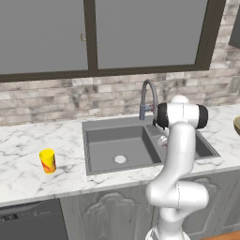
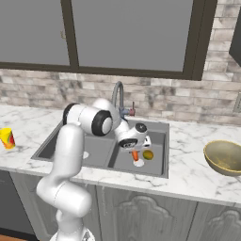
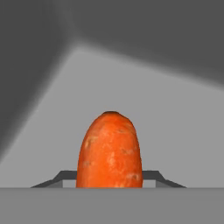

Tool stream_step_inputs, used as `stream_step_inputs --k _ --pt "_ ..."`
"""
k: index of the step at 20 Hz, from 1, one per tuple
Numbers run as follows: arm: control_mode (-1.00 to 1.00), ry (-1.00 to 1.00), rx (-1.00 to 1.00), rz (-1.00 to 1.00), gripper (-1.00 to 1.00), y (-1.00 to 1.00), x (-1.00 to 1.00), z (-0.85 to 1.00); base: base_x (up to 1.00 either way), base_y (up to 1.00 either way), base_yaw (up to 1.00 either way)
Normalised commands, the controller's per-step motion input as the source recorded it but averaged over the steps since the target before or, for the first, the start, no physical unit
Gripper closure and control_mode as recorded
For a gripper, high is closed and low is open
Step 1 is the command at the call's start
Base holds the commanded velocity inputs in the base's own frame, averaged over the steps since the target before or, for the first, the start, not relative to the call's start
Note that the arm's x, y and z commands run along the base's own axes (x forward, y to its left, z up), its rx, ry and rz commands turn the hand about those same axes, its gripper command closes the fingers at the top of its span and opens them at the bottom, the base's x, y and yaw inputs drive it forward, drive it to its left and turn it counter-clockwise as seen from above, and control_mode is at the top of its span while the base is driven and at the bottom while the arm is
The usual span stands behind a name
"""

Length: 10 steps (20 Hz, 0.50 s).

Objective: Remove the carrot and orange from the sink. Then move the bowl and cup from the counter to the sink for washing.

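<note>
My gripper (image 2: 135,149) hangs low in the right basin of the dark grey sink (image 2: 157,141), shut on the carrot (image 2: 135,156), which points down over the drain. In the hand view the bright orange carrot (image 3: 110,151) stands between the two fingertips (image 3: 65,176). The dull olive orange (image 2: 148,155) lies on the basin floor just right of the carrot. The tan bowl (image 2: 225,157) sits on the marble counter (image 2: 188,174) at the right. The yellow cup (image 1: 47,161) stands on the counter left of the sink (image 1: 117,140); it also shows at the left edge as cup (image 2: 6,138).
The arched grey faucet (image 2: 117,96) rises behind the divider between the basins, close behind my hand. A brick wall and a window back the counter. My own arm (image 1: 178,154) blocks the right basin in the left base view.
</note>
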Motion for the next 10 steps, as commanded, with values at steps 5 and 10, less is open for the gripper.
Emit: stream_step_inputs --k 5,10 --pt "-1.0 0.0 0.13 0.01 1.0 -0.16 -0.18 0.5 0.0 0.0 0.0" --pt "-1.0 0.0 0.12 0.04 1.0 -0.16 -0.23 0.51 0.0 0.0 0.0"
